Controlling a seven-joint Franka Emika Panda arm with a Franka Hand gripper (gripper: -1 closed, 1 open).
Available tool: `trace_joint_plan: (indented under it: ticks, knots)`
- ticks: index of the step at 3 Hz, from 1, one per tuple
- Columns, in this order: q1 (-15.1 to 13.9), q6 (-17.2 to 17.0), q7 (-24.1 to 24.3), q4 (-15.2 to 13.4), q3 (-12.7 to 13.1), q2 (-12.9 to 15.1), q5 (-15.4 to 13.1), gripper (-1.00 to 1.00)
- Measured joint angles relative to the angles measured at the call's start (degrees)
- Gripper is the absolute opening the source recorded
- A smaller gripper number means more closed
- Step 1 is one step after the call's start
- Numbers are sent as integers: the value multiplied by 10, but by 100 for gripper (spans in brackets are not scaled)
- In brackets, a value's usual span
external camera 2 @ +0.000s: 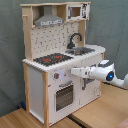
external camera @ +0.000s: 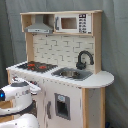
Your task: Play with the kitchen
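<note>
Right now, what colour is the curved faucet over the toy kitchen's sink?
Black. The curved faucet shows best in the first exterior view.

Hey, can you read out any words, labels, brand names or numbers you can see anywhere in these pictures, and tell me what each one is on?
No text can be read in either exterior view.
The kitchen: no words or brand visible on its panels.
The microwave: dark marks on its control panel, too blurred to read.
The gripper: no label visible on it.
</note>
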Motion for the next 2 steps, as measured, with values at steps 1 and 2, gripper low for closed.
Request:
trace_joint_plan:
  ticks: [1, 2]
  knots:
    - [0, 0, 64, 0, 0, 1, 0, -100]
    - [0, 0, 135, 0, 0, 1, 0, -100]
